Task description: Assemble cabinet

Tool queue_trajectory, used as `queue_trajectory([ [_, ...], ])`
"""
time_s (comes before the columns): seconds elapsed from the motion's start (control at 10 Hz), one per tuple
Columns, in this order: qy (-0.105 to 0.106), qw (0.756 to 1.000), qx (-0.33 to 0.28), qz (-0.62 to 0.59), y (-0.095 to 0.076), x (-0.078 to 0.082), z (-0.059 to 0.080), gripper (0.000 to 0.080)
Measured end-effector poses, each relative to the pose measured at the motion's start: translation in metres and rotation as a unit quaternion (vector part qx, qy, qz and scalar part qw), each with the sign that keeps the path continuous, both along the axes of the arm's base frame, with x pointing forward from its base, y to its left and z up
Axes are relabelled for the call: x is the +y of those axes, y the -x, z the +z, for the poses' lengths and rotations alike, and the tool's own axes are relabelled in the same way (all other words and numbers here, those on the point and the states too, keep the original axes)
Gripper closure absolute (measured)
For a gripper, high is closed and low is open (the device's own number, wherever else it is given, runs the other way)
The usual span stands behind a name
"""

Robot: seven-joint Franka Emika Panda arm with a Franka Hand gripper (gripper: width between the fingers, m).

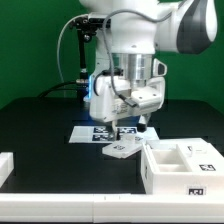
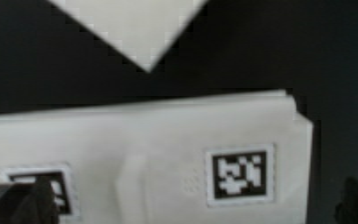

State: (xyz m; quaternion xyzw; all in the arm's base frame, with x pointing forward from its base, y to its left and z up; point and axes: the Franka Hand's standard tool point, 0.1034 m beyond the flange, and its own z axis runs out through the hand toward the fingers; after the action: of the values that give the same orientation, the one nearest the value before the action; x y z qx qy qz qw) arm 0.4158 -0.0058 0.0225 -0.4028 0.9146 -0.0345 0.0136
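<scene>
A flat white cabinet panel (image 1: 120, 149) with small black-and-white tags lies on the black table, just in front of the marker board (image 1: 88, 133). My gripper (image 1: 133, 122) hangs right above the panel, its fingers spread wide and nothing between them. In the wrist view the panel (image 2: 158, 140) fills the near half and shows two tags. The dark fingertips (image 2: 11, 200) stand at the picture's two edges, and the gripper (image 2: 179, 205) is over the panel. The white cabinet box (image 1: 185, 166), open on top, stands at the exterior view's right front.
Another white part (image 1: 5, 166) shows at the exterior view's left edge. A white pointed corner (image 2: 149, 30) lies beyond the panel in the wrist view; I cannot tell what it belongs to. A green wall stands behind the robot.
</scene>
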Motion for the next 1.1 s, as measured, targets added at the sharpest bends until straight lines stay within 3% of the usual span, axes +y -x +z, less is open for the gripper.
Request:
queue_trajectory([
  [0.3, 0.014, 1.000, 0.007, -0.001, 0.0051, -0.0046, -0.0117, 0.0003],
  [0.6, 0.014, 1.000, 0.007, -0.001, 0.0051, -0.0046, -0.0117, 0.0391],
  [0.7, 0.014, 1.000, 0.007, -0.001, 0.0051, -0.0046, -0.0117, 0.0391],
  [0.8, 0.014, 1.000, 0.007, -0.001, 0.0051, -0.0046, -0.0117, 0.0575],
  [0.9, 0.014, 1.000, 0.007, -0.001, 0.0051, -0.0046, -0.0117, 0.0707],
  [1.1, 0.014, 1.000, 0.007, -0.001, 0.0051, -0.0046, -0.0117, 0.0737],
])
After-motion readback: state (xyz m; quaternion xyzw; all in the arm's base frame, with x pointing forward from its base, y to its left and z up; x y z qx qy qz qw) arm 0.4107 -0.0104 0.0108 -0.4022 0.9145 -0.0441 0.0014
